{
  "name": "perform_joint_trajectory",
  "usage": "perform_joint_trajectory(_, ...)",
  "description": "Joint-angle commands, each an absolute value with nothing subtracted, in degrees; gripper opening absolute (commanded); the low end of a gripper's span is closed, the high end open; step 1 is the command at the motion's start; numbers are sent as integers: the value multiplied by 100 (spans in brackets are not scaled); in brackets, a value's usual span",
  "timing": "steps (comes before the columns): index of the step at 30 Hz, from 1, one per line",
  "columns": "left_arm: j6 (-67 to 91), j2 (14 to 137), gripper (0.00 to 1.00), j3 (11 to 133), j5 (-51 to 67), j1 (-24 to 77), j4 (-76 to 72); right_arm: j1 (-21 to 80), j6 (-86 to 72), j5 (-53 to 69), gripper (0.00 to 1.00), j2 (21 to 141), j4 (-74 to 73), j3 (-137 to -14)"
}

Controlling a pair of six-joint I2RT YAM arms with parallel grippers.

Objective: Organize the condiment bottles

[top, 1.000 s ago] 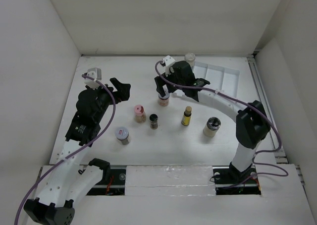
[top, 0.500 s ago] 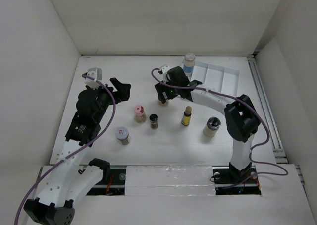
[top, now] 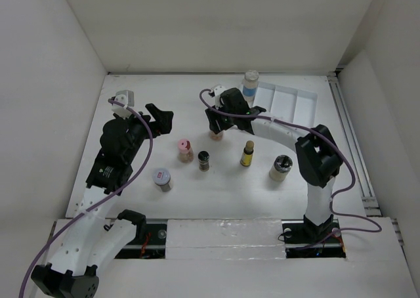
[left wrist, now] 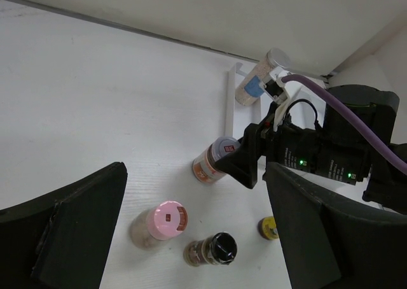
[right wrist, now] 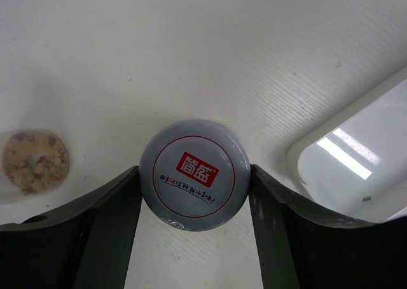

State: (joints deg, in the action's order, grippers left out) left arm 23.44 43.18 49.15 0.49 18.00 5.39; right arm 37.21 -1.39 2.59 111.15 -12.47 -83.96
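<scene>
Grey-capped jar (right wrist: 193, 173) is pinched now: the right gripper (right wrist: 194, 181) just closed its jaws on it, ready for lifting. The left gripper (left wrist: 194, 171) has its jaws apart, empty.

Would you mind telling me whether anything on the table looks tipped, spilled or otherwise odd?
Nothing stands out. All seven condiment bottles stand upright on the table, nothing is spilled, and the right gripper clasps the red-labelled jar squarely.

Seven bottles, all upright.
- Blue-labelled jar (top: 250, 85): at the far left corner of the tray (top: 290, 102).
- Grey-capped jar (right wrist: 193, 172), red logo on lid: just left of the tray.
- Nearer row, left to right: pink-capped jar (top: 185, 149), black-capped bottle (top: 204, 160), slim yellow bottle (top: 247, 153), dark-topped jar (top: 281, 167).
- Second red-logo jar (top: 162, 178): nearest, leftmost.
</scene>
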Motion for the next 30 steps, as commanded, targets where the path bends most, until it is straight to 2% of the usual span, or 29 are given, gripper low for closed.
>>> perform_joint_trajectory(1,2347,4228,87,4896,132,1811,316,3718,-202,114,55,10706,-773,-8684)
perform_joint_trajectory(7,2347,4228,87,4896,132,1811,316,3342,-255,28,55,9932,-598,-8570)
perform_joint_trajectory(15,2347,4228,87,4896,185,1811,316,2664,-255,0,55,9879,-483,-8517)
perform_joint_trajectory(30,2347,4333,87,4896,185,1811,264,2215,-255,299,56,10986,-150,-8982)
